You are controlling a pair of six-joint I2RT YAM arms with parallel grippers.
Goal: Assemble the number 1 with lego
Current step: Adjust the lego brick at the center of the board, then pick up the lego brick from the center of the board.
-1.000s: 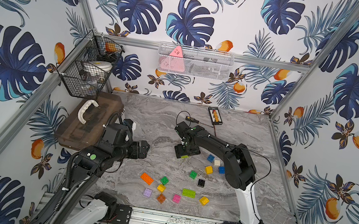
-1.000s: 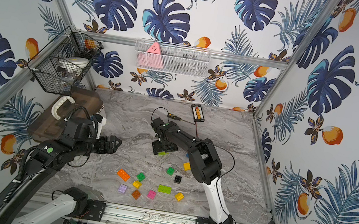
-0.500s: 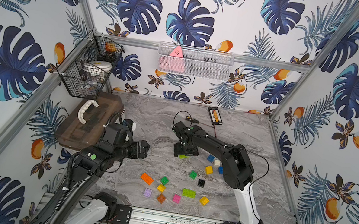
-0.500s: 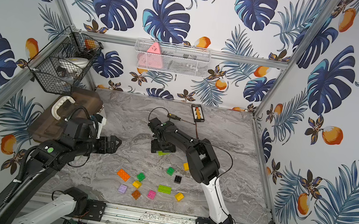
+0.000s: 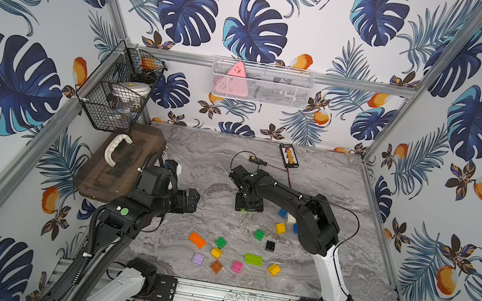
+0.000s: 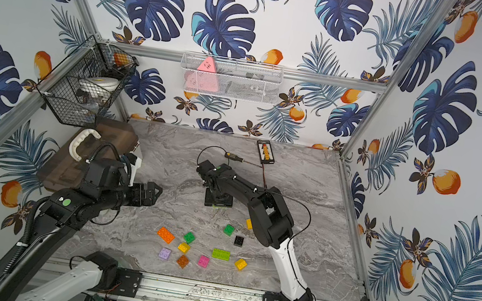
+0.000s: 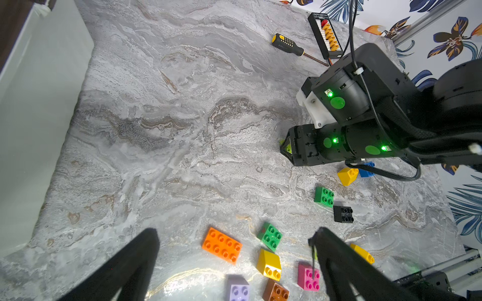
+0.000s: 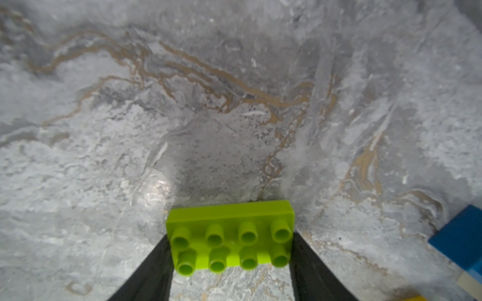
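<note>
Lime-green 2x4 lego brick (image 8: pixel 230 239) sits studs-up near the centre of the marble worktop (image 5: pixel 327 178), right end effector (image 5: pixel 249 205) clamped on it with one finger against each short end. Left end effector (image 7: pixel 234 233) hangs at 9 o'clock of that brick, fingers spread wide, holding nothing. Loose lego (image 5: pixel 197 239) lies scattered from 3 to 8 o'clock of the gripped brick

In both top views the jaws of the right gripper (image 5: pixel 249 205) cover the lime brick (image 8: pixel 230 234) but for a sliver. At its 3 o'clock, 2 blue bricks (image 5: pixel 282 212) and 1 white brick (image 5: pixel 291 219) sit half under the right arm (image 5: pixel 288 196). The left wrist view's edge cuts the purple brick (image 7: pixel 238 290). The wire basket (image 5: pixel 101 93) holds contents too dim to tell.
</note>
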